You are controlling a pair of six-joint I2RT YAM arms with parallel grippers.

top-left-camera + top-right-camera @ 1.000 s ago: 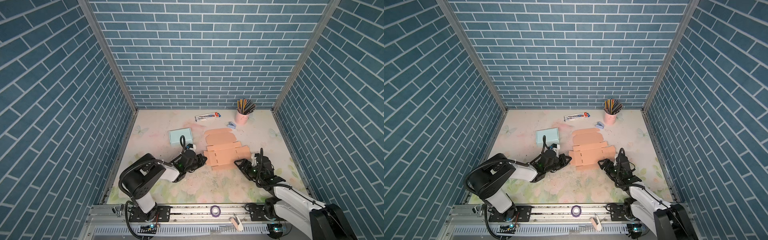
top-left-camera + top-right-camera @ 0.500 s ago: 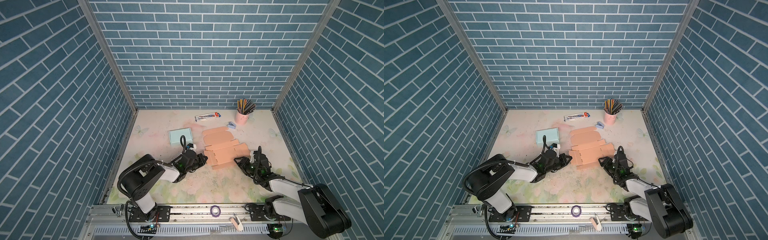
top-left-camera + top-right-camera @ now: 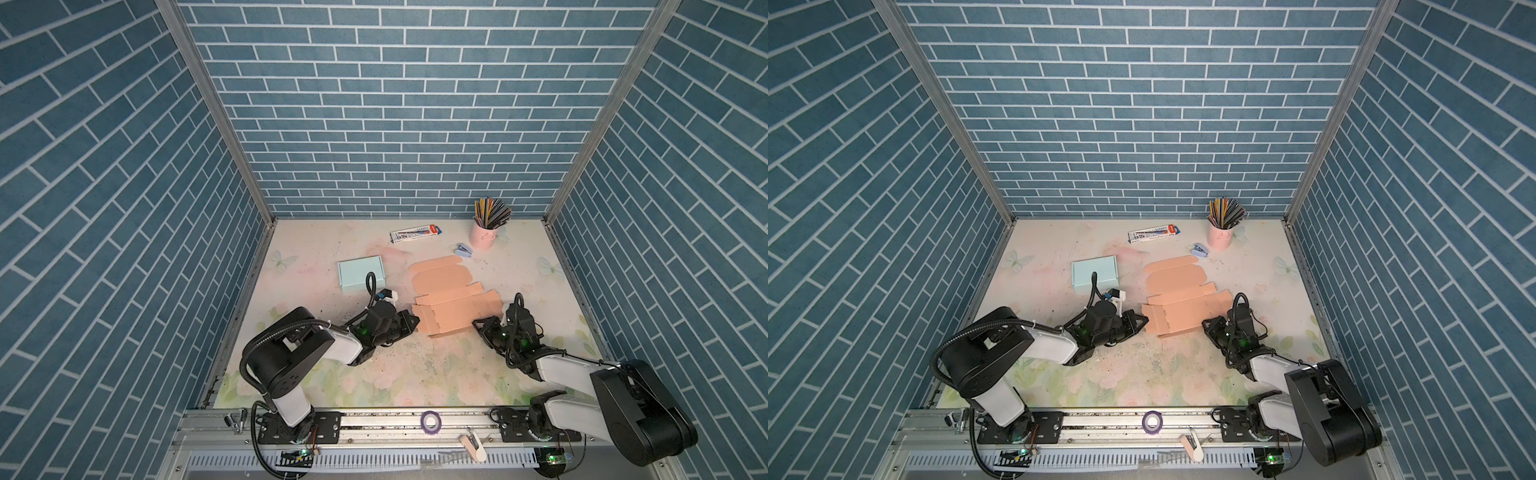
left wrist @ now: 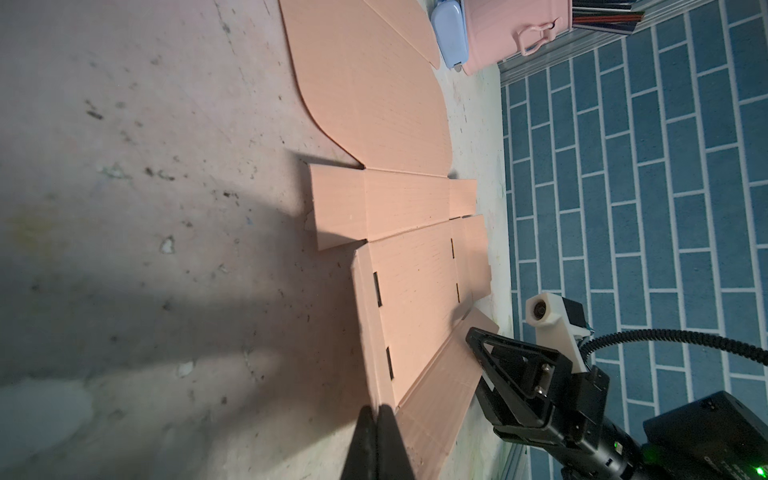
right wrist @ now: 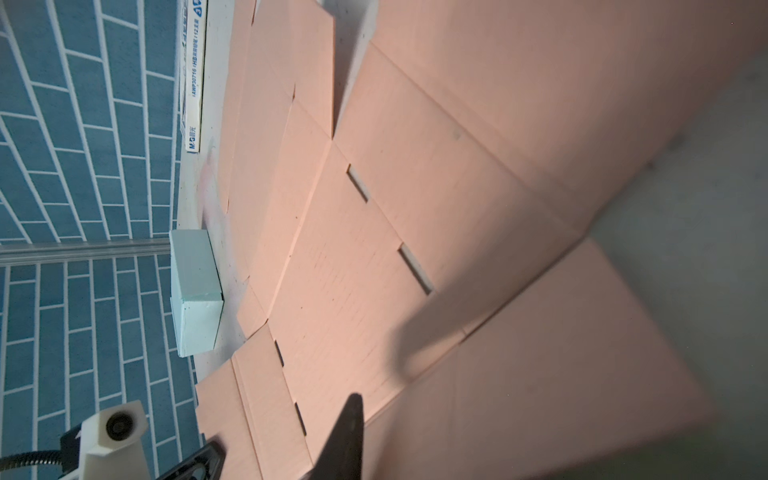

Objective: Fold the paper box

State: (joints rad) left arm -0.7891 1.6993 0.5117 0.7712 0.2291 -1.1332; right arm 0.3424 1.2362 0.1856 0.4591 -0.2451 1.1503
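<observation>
Between the two grippers, toward the front of the table [image 3: 415, 374], lay the paper box [image 3: 453, 305], not yet folded: a flat blank of peach card. The left gripper [image 3: 415, 321] sat low at the blank's front left corner. Its fingers were pressed tight together, tips against the end of a narrow side flap. Whether the card's edge was nipped between them could not be told.

The right gripper [image 3: 476, 325] reached the front right edge. In the right wrist view one dark finger [image 5: 351, 432] lay over the long front flap, which looked tilted up off the table. The other finger was hidden, so whether that flap was clamped could not be told.

The table was pale, printed with faded flowers and butterflies, and scuffed with dark specks. Walls [image 3: 395, 124] of blue brick pattern with thin white joints closed it in on three sides, with metal strips in the corners.

The card was matte and creased into panels, with narrow slots cut along two creases and rounded lid flaps at its far end. Behind its left side stood a closed pale blue box [image 3: 360, 273]. Near the back wall lay a long white carton [image 3: 415, 234]. To its right stood a pink cup [image 3: 483, 239] full of coloured pencils, with a small blue stapler [image 3: 463, 249] just beside it.
</observation>
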